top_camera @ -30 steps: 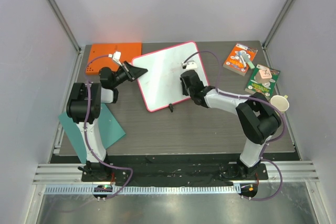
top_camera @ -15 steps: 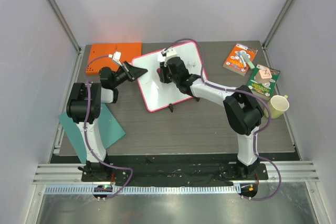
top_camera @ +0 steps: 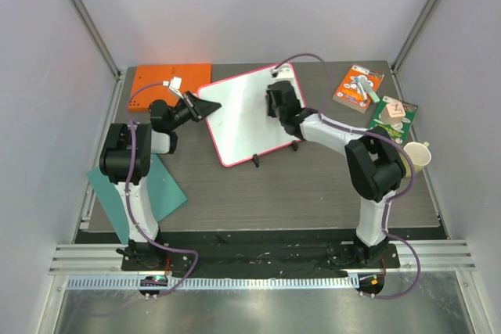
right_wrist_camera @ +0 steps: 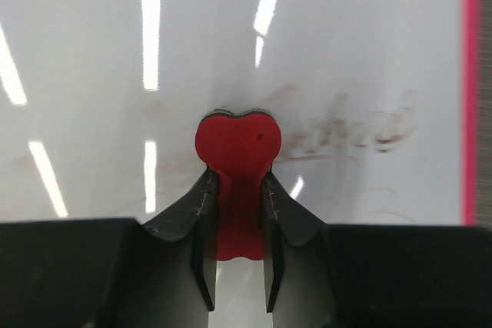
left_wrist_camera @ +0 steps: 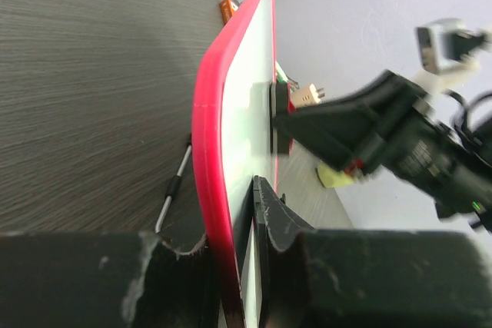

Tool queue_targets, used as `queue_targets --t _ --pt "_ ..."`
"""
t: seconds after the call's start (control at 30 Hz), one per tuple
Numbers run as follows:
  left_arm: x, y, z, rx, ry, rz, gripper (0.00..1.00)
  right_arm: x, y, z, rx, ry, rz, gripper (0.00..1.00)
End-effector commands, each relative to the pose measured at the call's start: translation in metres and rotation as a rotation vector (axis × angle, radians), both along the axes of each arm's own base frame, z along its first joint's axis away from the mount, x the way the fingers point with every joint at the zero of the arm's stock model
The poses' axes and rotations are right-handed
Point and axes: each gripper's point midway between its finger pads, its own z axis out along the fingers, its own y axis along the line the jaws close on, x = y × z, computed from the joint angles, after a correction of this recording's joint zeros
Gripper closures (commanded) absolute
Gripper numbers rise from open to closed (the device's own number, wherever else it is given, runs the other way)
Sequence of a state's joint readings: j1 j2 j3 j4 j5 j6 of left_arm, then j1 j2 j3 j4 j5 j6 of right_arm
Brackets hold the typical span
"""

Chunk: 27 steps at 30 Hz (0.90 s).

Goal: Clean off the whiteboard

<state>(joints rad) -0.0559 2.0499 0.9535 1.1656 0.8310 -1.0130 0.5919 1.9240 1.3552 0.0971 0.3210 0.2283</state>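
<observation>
The whiteboard [top_camera: 250, 115], white with a thin pink-red rim, sits toward 12 o'clock from the middle of the dark counter [top_camera: 274, 193], turned at a slant to the counter's edges. It does not lie flat. Near its rim the right wrist view shows faint, smeared dark writing [right_wrist_camera: 346, 132] on the whiteboard [right_wrist_camera: 346, 51], at 3 o'clock from a red heart-shaped eraser [right_wrist_camera: 238, 159]. The right hand [right_wrist_camera: 237, 190] pinches this eraser between its two fingers, with the heart's lobes poking out past the fingertips and facing the white surface. From above, the right hand [top_camera: 278, 103] is over the board at about 2 o'clock from its middle. The left hand [top_camera: 205, 107] meets the board at its 9 o'clock edge. Its wrist view shows the left hand [left_wrist_camera: 231, 228] pressed onto the red rim of the whiteboard [left_wrist_camera: 250, 97], one finger on each face. Black feet of the board's stand stick out at its 6 o'clock edge. An orange board [top_camera: 168, 84] lies at 10 o'clock from the whiteboard, and a teal sheet [top_camera: 149, 189] lies at 8 o'clock under the left arm. Two printed card packs [top_camera: 358, 87] [top_camera: 391, 119] lie at 3 o'clock, well apart from the board. A pale cup [top_camera: 419, 156] stands near them at 4 o'clock.
</observation>
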Motion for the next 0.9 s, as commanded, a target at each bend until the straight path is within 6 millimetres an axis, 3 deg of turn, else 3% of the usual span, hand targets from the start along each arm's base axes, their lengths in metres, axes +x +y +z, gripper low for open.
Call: queue_targets --t 0.0,0.1,0.17,0.2,0.37,0.5,0.7,0.87 --pt "-0.016 -0.021 -0.002 0.085 -0.110 -0.101 1.00 -0.001 -0.132 -0.045 -0.171 0.115 -0.329 0.99" --pt "-0.016 -0.021 -0.002 0.084 -0.111 -0.101 1.00 0.004 -0.152 -0.045 -0.103 0.098 -0.358 0.99" --pt "-0.016 -0.021 -0.002 0.085 -0.111 -0.104 1.00 0.006 -0.147 -0.053 -0.114 0.118 -0.309 0.99" --pt "-0.015 -0.021 -0.002 0.085 -0.111 -0.105 1.00 0.008 -0.130 -0.054 -0.091 0.130 -0.234 0.99" --pt "-0.016 -0.021 -0.002 0.085 -0.111 -0.104 1.00 0.003 -0.085 -0.047 -0.073 0.102 -0.097 0.99" --pt "-0.016 -0.022 -0.002 0.085 -0.113 -0.107 1.00 -0.002 -0.052 -0.019 -0.029 0.019 -0.016 0.99" --pt "-0.018 -0.025 -0.001 0.087 -0.119 -0.119 1.00 -0.003 0.002 0.001 -0.026 -0.045 0.117 0.99" --pt "-0.018 -0.025 -0.002 0.087 -0.117 -0.119 1.00 0.006 0.022 -0.012 0.000 0.000 0.148 0.99"
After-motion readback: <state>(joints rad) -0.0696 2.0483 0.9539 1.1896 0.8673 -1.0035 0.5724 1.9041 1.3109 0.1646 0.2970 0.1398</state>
